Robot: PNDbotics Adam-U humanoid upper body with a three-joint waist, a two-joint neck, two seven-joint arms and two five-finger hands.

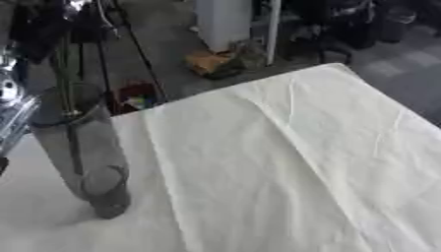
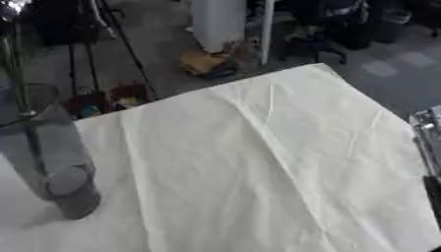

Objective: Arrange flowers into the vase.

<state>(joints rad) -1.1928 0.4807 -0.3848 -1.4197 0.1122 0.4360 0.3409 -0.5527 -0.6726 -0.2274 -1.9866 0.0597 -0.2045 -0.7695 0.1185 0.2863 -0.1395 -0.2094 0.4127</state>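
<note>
Although a silver left arm point(image 1: 13, 106) shows beside the glass vase point(image 1: 82, 147), its fingers are out of view, so their state cannot be told. Green stems point(image 1: 65, 74) already stand inside; releasing cleanly seems next.

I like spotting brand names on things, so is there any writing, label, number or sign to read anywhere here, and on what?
None can be read.
Glass vase with green stems: no label or print shows.
White tablecloth: plain, only creases.
Clutter on the floor beyond the table, such as a yellowish bundle and a small reddish box: too blurred to tell whether it carries any text.
</note>
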